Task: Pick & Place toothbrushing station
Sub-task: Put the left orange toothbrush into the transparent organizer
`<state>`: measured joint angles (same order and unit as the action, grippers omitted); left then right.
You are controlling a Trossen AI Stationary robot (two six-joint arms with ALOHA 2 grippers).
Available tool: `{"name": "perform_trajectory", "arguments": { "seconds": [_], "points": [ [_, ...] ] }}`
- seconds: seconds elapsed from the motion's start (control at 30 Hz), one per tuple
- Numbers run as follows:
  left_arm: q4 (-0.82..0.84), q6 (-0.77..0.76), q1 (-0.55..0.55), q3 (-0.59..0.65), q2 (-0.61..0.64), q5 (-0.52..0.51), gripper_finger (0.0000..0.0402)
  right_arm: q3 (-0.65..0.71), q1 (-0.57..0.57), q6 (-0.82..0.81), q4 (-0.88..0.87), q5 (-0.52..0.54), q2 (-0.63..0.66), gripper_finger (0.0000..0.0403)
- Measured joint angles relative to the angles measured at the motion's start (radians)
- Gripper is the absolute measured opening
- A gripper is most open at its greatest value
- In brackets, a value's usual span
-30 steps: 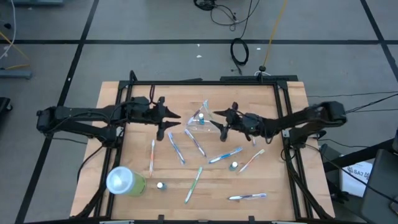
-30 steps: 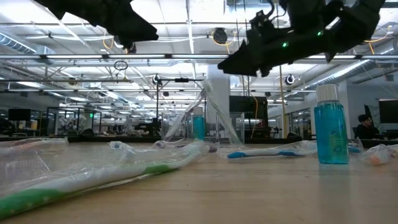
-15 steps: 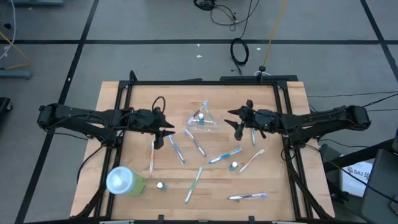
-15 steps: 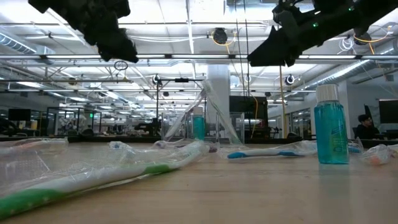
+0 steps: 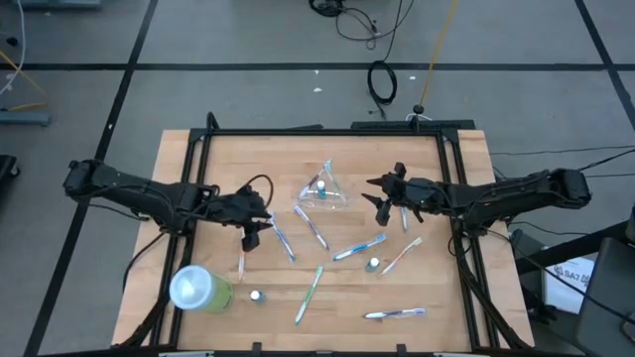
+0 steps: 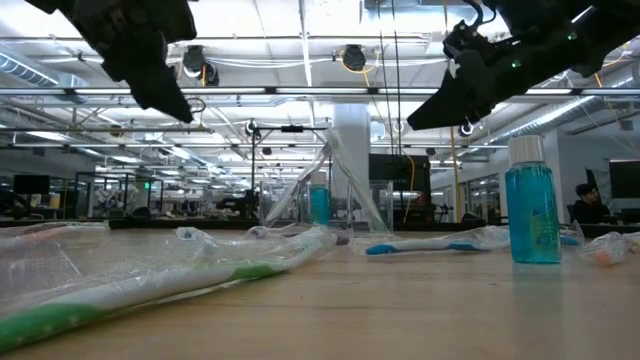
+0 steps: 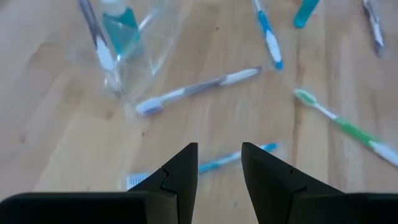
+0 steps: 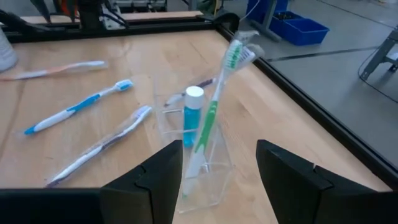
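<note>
The small clear cup [image 5: 322, 190] stands at the table's middle, toward the far side. In it a green toothbrush [image 8: 214, 106] leans and a white-capped blue tube [image 8: 193, 115] stands. Several more toothbrushes lie flat on the wood, among them a blue one [image 7: 233, 158] and a purple-and-white one [image 7: 199, 87]. My left gripper [image 5: 254, 228] hangs open left of the cup, tipped down over the blue toothbrush without touching it [image 7: 219, 168]. My right gripper [image 5: 381, 201] hangs open right of the cup, facing it from a short way off [image 8: 217, 168].
A lime-green tumbler [image 5: 198, 290] stands near the front left. Two small tubes [image 5: 256, 296] [image 5: 374, 264] stand toward the near edge. Other toothbrushes, green [image 5: 310, 294], pink [image 5: 402, 255] and blue-white [image 5: 395, 313], are scattered in front. A black frame [image 5: 451, 188] borders the table.
My left gripper has swung toward the table's near edge and left, sinking and tipping down over the blue toothbrush. My right gripper has drawn back from the clear cup toward the table's right edge. The cup and toothbrushes have stayed in place.
</note>
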<state>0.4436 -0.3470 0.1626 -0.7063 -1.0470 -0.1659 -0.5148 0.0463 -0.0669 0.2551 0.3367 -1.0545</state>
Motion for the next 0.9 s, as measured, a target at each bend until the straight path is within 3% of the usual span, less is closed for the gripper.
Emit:
{"name": "perform_trajectory", "arguments": {
  "seconds": [0.5, 0.9],
  "points": [
    [0.185, -0.305, 0.084, 0.0, -0.028, 0.009, 0.0129, 0.0, -0.002, 0.0, 0.014, -0.001, 0.0, 0.0196],
    [0.398, -0.819, 0.046, 0.0, -0.083, -0.053, 0.0129, 0.001, 0.0, 0.064, 0.215, 0.0, 0.0, 0.0196]
  ]
}}
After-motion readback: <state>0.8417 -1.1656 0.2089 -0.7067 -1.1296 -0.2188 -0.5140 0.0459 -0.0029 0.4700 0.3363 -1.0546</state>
